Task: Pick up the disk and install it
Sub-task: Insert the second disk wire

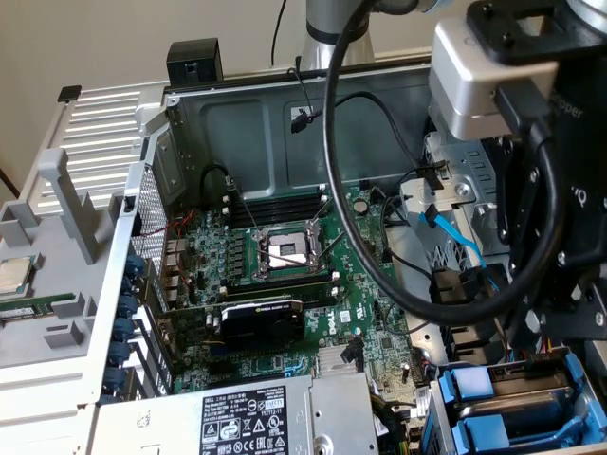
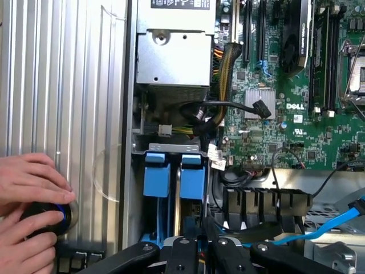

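Observation:
Two blue plastic drive frames stand side by side in the drive bay of the open computer case: one [image 2: 157,174] nearer the case wall, the other [image 2: 193,177] nearer the motherboard. In the exterior view they sit at the lower right [image 1: 471,387] [image 1: 495,434]. Their metal bodies are hidden, so I cannot tell which is the disk. My gripper [image 2: 203,246] hangs just over the bay, in line with the frame nearer the motherboard. Its black fingers [image 2: 182,251] are drawn close together. Whether they pinch anything is hidden.
The grey power-supply box [image 2: 174,57] sits beside the bay, with a black cable bundle [image 2: 228,105] between it and the green motherboard [image 2: 285,114]. A blue data cable [image 2: 336,220] runs past. A person's hands [image 2: 31,188] rest on a round black knob [image 2: 48,220] on the ribbed metal panel.

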{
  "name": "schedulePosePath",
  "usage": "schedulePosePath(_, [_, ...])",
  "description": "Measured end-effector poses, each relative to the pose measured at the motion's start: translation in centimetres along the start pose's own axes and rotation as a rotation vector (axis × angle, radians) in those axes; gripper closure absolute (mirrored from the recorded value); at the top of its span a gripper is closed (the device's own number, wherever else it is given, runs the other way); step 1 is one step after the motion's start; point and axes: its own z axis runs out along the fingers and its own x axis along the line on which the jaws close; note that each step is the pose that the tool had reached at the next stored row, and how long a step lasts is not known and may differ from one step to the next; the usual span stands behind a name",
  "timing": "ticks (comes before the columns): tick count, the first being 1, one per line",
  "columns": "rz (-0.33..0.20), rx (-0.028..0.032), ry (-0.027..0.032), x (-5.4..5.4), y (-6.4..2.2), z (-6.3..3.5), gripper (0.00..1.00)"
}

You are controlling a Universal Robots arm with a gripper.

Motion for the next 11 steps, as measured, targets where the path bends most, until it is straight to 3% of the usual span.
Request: schedulePosePath(11, [0.0,-0.0003,-0.0023,0.22,-0.09,0.62,0.84])
